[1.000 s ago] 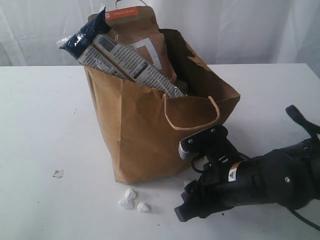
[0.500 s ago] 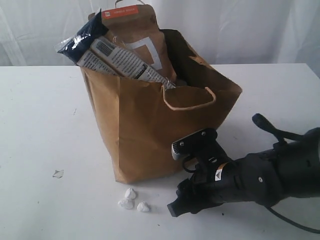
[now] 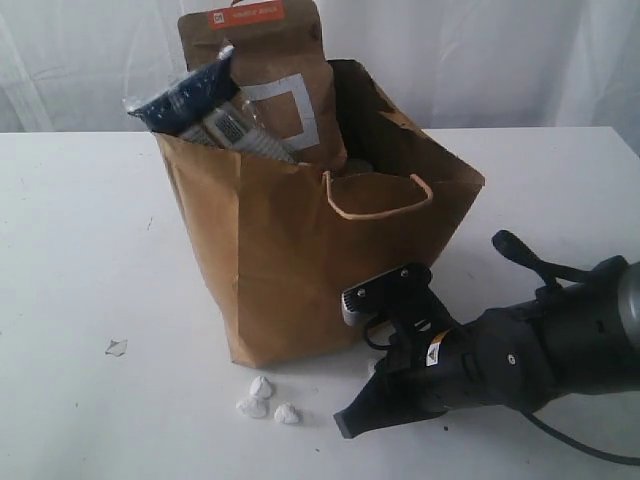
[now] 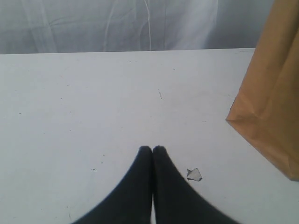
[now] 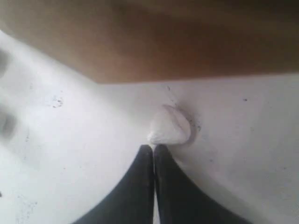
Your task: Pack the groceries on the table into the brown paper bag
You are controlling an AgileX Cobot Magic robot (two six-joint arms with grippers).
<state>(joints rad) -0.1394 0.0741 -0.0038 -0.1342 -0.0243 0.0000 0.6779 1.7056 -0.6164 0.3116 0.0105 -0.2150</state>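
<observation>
Here, left fingers [image 4: 135, 186] and right fingers [image 5: 135, 186] press together, empty, near the brown paper bag [image 3: 290, 250].

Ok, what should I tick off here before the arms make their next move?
1. Stance: brown paper bag upright on the table: ok.
2. Hands free: left gripper shut, holding nothing: ok.
3. Likewise right gripper shut, holding nothing, tips next to a white crumb: ok.
4. Clearance of right arm from the bag's base: cannot tell.
5. Every grocery inside: cannot tell; only brown pouch and noodle packet show above the rim.
6. Packet settled: not ok, it leans out over the rim.
</observation>
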